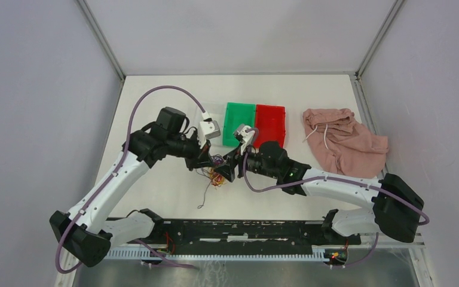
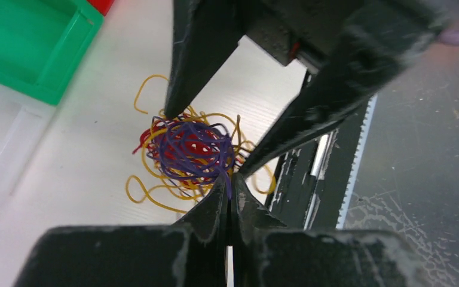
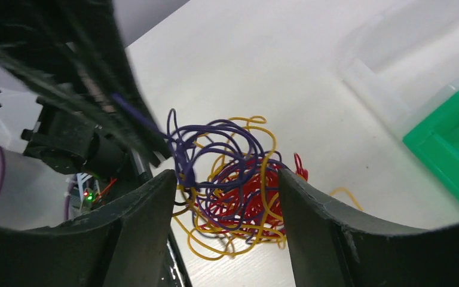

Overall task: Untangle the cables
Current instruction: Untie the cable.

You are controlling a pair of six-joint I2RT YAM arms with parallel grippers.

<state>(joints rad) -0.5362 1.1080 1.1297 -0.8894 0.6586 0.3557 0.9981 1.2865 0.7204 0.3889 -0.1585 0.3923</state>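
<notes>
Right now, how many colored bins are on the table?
2: a green bin and a red bin side by side at the far middle, green on the left arm's side. Another could be hidden from view.

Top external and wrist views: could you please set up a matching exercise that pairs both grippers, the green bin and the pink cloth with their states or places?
1. left gripper
2. right gripper
3. green bin
4. pink cloth

A. open, straddling the cables
B. lying farthest right
C. shut on a purple strand
D. directly left of the red bin

Pairs: 1-C, 2-A, 3-D, 4-B
</notes>
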